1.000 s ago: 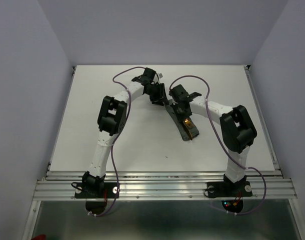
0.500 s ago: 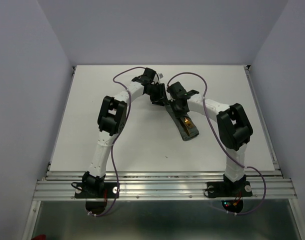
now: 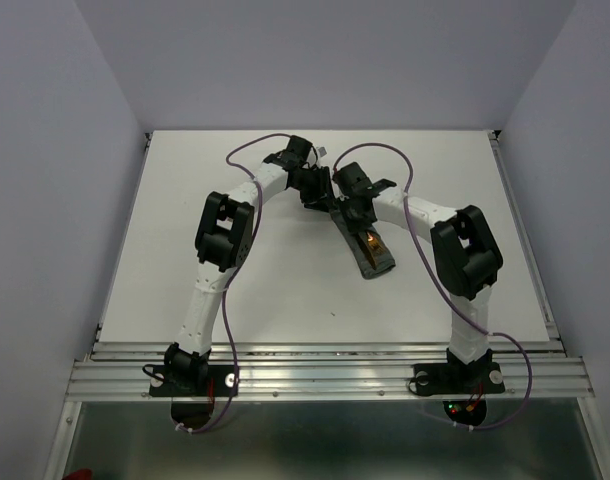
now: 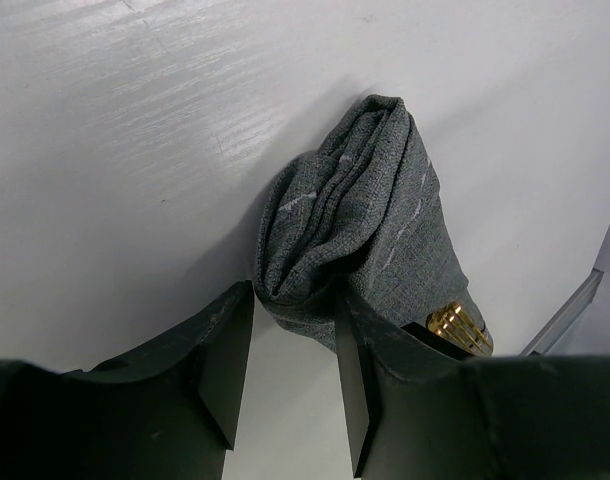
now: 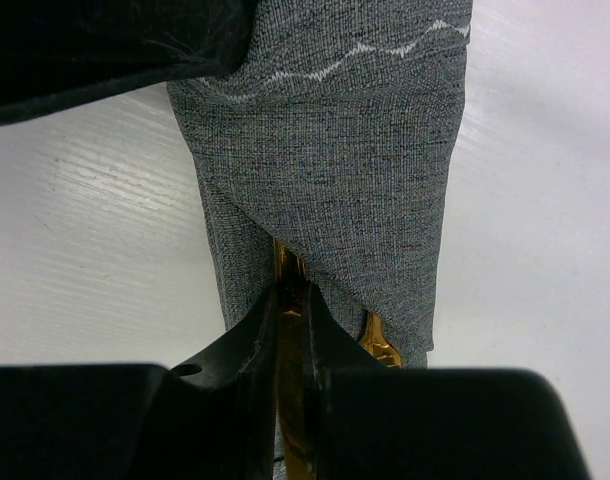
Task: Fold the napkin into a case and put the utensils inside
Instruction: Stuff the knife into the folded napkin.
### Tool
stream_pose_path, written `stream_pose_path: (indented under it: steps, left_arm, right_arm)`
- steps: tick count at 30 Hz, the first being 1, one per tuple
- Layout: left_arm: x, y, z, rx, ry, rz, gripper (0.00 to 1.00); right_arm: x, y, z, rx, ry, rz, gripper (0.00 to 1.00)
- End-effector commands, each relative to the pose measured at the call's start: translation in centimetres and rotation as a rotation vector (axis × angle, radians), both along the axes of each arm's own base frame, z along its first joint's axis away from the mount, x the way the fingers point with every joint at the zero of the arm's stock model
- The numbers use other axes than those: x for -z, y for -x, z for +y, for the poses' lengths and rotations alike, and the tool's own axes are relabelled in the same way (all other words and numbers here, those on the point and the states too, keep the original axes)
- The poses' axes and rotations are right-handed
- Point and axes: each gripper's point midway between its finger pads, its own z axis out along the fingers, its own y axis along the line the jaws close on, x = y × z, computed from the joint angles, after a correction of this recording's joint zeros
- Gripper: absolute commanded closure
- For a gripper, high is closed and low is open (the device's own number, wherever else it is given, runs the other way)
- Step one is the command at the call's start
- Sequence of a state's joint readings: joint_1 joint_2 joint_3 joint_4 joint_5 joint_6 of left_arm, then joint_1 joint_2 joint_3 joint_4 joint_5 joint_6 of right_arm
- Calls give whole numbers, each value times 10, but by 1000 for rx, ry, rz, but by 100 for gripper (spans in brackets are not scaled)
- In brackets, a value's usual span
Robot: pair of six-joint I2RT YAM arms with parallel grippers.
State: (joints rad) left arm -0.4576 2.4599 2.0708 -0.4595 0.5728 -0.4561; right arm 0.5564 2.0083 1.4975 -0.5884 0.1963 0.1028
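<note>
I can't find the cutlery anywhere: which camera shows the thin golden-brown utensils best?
The right wrist view: the thin golden-brown utensils are close up, pinched in the right gripper, running under the dark grey cloth case. The left wrist view shows only a ridged golden tip; the top view just an orange glint.

The case (image 5: 325, 170) hides most of the utensils (image 5: 287, 275).

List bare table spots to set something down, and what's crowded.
Free: table between left arm and its left edge; the far strip behind both grippers; near middle, left arm to right arm, below the case. Crowded: centre, where left gripper is open at the case's end and right gripper grips the utensils.
</note>
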Motion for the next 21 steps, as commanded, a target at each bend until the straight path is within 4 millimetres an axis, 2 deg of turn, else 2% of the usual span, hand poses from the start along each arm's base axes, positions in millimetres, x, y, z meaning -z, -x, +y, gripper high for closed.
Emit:
stream_pose_path:
  steps: [1, 4, 10, 14, 21]
  left_arm:
    - [-28, -1, -11, 44, 50, -57, 51]
    - [-29, -1, -11, 44, 50, -57, 51]
    - [-29, -1, -11, 45, 50, -59, 51]
    - [-31, -1, -11, 44, 50, -62, 51]
    - [-37, -3, -10, 44, 49, -76, 51]
  right_arm:
    - [-19, -31, 13, 26, -53, -110, 99]
    - [-17, -30, 13, 34, -52, -106, 99]
    - [-20, -25, 11, 48, -64, -104, 83]
    - [-28, -21, 11, 55, -84, -113, 73]
    - [-41, -10, 7, 72, -113, -124, 69]
